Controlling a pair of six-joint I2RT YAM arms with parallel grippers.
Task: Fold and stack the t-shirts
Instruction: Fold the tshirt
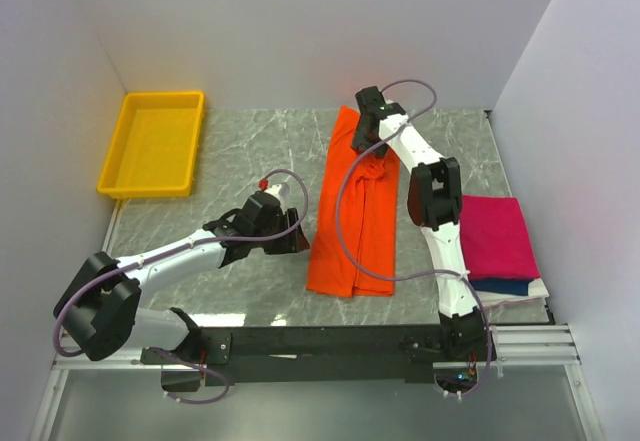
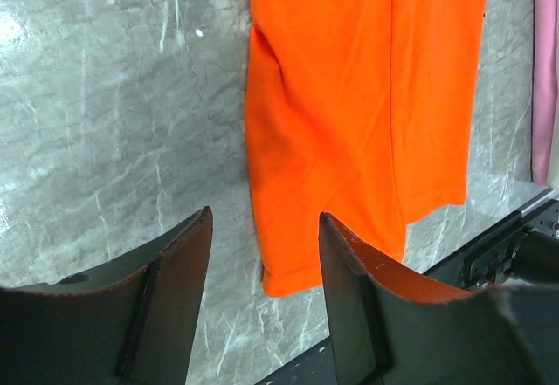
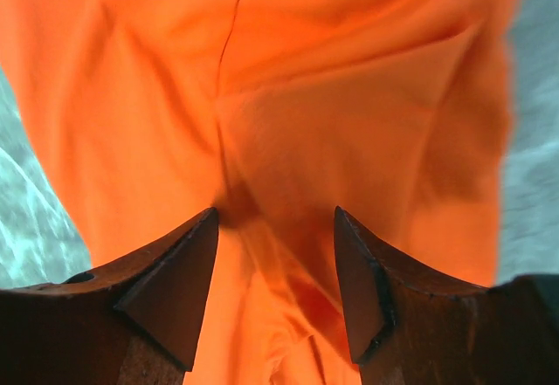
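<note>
At mid-table, one orange t-shirt point(image 1: 355, 226) is being shown as a long strip folded lengthwise, not yet folded crosswise or stacked. By the right edge, three folded shirts are being shown in one stack: magenta t-shirt point(image 1: 495, 236) on top, then navy t-shirt point(image 1: 500, 285), with white t-shirt point(image 1: 540, 289) beneath. Four shirts and one yellow tray point(image 1: 113, 176) are being counted. Both pairs of jaws are being held apart and empty: right gripper point(image 3: 275, 215) over the strip's far end, left gripper point(image 2: 262, 219) just beside its near left edge.

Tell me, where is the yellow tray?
Top view: the yellow tray sits in the far-left corner of the table, left of the orange t-shirt.
</note>
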